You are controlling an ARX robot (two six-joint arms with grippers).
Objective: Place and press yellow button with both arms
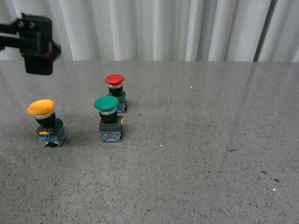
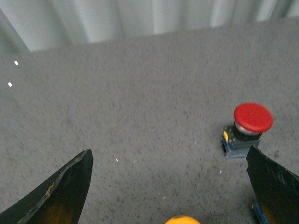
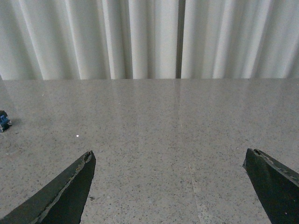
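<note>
My left gripper [image 2: 169, 154] is spread wide, with nothing between its fingers [image 2: 60, 196]. The yellow button [image 1: 42, 108] stands upright on the table [image 1: 201, 144], untouched. From the wrist I see only the edge of its cap, between my two fingers and back from their tips. In the front view my left arm [image 1: 36, 44] hangs above and behind it.

Ahead of that gripper, past the fingertips and close to the finger on my right side, stands the red button [image 2: 252, 116]. The green button [image 1: 107, 103] stands to the right of the yellow one, just in front of the red one and apart from both. Nothing lies between the yellow button and my left fingers.

My right gripper [image 3: 168, 156] is also spread wide and holds nothing. It hangs over bare table, well apart from the buttons. A small bluish piece [image 3: 3, 121] shows far off to one side, but I cannot tell which button it belongs to.

The table is grey, speckled and slightly glossy. A white pleated curtain [image 1: 163, 28] closes the back, and a dark upright strip [image 1: 264, 28] runs down it at the right.
</note>
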